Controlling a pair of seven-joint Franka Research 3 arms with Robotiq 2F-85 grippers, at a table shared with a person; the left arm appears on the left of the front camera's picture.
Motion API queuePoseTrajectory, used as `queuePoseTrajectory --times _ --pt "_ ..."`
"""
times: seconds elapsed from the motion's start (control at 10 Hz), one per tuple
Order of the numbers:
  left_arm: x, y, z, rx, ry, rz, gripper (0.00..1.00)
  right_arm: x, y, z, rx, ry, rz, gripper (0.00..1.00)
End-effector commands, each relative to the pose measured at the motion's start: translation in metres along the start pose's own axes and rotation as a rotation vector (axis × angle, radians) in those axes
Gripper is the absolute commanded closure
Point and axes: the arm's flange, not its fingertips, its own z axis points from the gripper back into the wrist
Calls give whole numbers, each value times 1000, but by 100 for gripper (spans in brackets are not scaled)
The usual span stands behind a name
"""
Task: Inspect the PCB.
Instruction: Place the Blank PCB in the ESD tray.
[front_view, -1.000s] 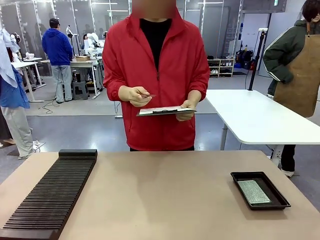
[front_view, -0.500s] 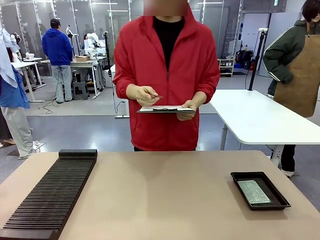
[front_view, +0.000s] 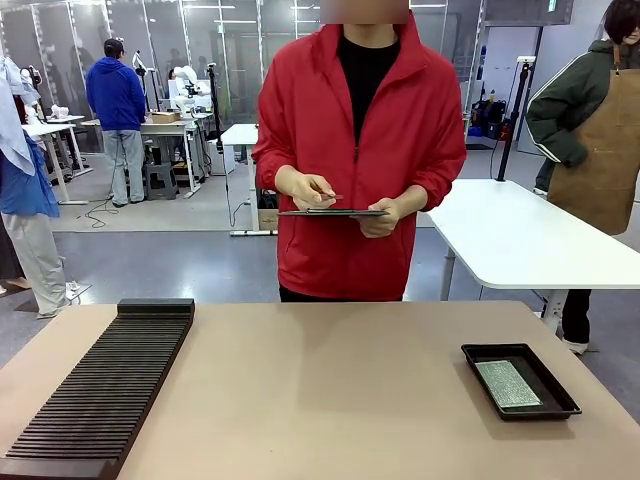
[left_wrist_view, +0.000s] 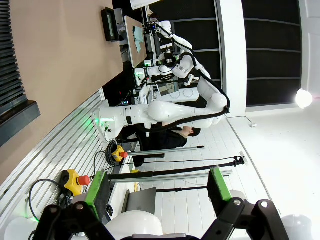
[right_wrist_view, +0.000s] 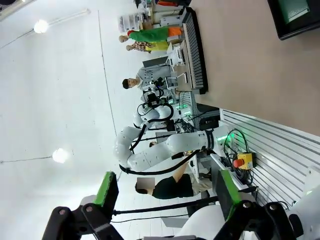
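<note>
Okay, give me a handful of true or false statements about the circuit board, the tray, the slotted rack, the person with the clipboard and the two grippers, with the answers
1. The thin green rectangular PCB lies inside the shallow black rectangular tray. True.
2. The long black slotted rack sits on the same side of the table as the tray. False: the rack is on the robot's left side, the tray on its right.
3. The person in the red jacket holds a flat grey clipboard in front of the body. True.
4. The left gripper is shut on the PCB. False: its jaws stand open and empty.
5. The right gripper is open. True.
</note>
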Motion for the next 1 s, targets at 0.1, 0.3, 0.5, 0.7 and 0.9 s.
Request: queuePoseTrajectory --times 0.1,0.3,0.5,0.7,0.9 --pt "1 -2 2 4 -1 1 0 -3 3 0 -22 1 -2 0" --pt "1 -2 2 4 -1 1 0 -3 3 0 -22 1 -2 0" --pt "1 -2 2 4 -1 1 0 -3 3 0 -22 1 -2 0" --pt "1 -2 2 4 -1 1 0 -3 3 0 -22 1 -2 0" --pt "1 -2 2 4 -1 1 0 -3 3 0 -22 1 -2 0"
